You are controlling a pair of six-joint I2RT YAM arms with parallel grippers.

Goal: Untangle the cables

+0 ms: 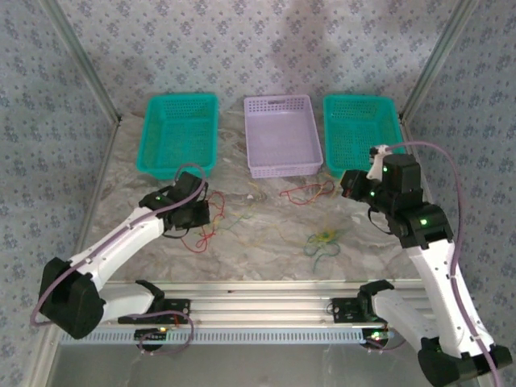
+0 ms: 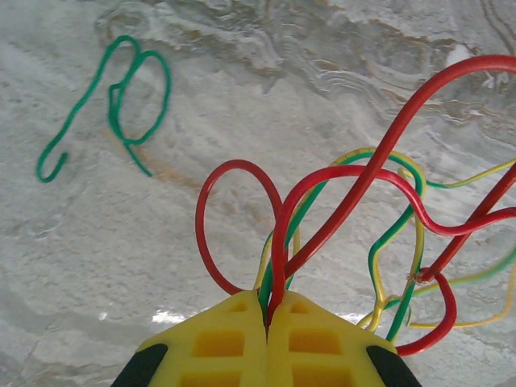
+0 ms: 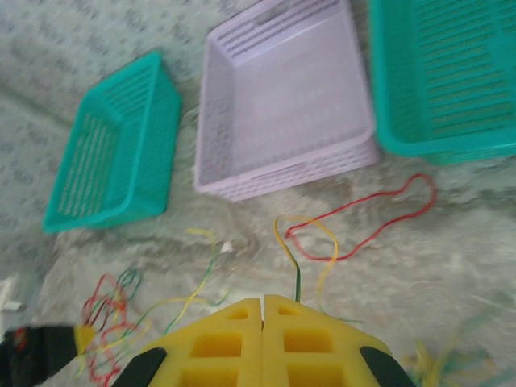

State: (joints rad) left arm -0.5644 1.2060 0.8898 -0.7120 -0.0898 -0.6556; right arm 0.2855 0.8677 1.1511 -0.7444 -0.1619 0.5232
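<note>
Found thin, curly cables in red, green and yellow, lying in separate patches on the table. Noted at left a tangled red-green-yellow bunch, looped upward and pinched in the closed left gripper, with one green strand flat on the surface apart from it. Noted farther right a long red loop lying flat, and a green-yellow clump nearer the front, well apart.

Two teal baskets, one lilac basket, two robot arms, and thin cables in roughly three clumps.
</note>
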